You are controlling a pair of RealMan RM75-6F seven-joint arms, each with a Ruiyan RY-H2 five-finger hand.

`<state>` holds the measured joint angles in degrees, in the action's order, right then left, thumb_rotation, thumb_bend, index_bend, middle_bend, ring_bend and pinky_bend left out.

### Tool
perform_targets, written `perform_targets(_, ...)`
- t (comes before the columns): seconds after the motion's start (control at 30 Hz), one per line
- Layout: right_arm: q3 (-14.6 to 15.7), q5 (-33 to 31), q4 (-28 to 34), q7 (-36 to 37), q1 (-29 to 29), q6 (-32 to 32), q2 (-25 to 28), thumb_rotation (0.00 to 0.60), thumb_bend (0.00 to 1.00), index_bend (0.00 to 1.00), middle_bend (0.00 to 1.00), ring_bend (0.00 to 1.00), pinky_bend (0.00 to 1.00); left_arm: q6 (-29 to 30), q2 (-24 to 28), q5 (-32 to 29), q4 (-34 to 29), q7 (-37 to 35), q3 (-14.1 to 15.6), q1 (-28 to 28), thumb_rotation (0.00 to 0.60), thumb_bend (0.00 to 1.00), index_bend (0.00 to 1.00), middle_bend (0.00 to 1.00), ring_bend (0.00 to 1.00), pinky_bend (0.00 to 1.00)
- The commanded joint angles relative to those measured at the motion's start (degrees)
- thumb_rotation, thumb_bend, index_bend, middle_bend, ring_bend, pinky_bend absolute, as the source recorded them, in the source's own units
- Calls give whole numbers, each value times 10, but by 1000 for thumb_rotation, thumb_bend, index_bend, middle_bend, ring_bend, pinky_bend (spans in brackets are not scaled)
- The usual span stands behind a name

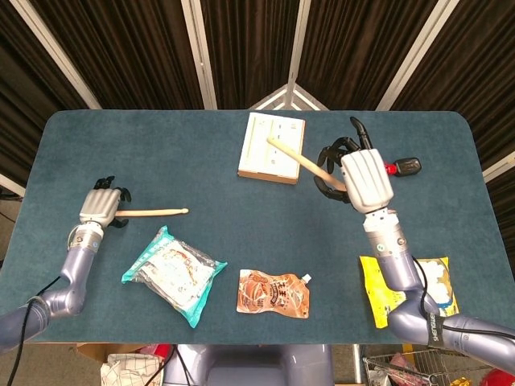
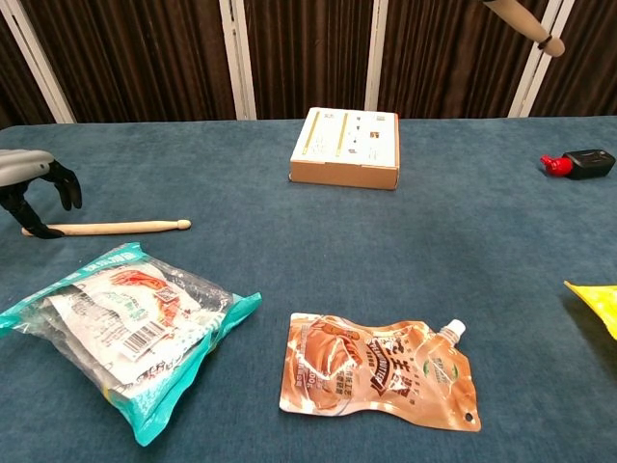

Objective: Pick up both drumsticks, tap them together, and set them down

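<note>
One wooden drumstick (image 1: 153,212) (image 2: 111,228) lies flat on the blue table at the left, its tip pointing right. My left hand (image 1: 101,206) (image 2: 31,193) hovers over its butt end with fingers curled apart around it, not closed on it. My right hand (image 1: 360,178) is raised above the table's right side and grips the second drumstick (image 1: 302,161), which slants up and to the left over the box. Only that stick's lower end shows at the top of the chest view.
A cardboard box (image 1: 271,146) (image 2: 345,147) sits at back centre. A clear snack bag (image 1: 172,273) (image 2: 116,323) lies front left and a brown spouted pouch (image 1: 273,293) (image 2: 381,369) front centre. A yellow packet (image 1: 406,289) is at front right, a small black-and-red object (image 1: 402,167) (image 2: 578,162) at far right.
</note>
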<state>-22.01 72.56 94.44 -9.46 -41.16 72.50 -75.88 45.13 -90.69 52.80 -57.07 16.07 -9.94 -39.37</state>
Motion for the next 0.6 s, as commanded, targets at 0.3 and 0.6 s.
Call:
perform_targets(0.3, -1, -6, 8, -12, 3, 3, 6, 600, 387, 679, 660, 363, 0, 4, -26, 18, 13, 3, -3, -11, 600, 361, 458, 420, 0, 0)
perform_targets(0.6, -1, -9, 7, -16, 3, 4, 7, 600, 387, 679, 660, 363, 0, 5, -35, 8, 16, 22, -5, -13, 600, 381, 493, 493, 27, 0)
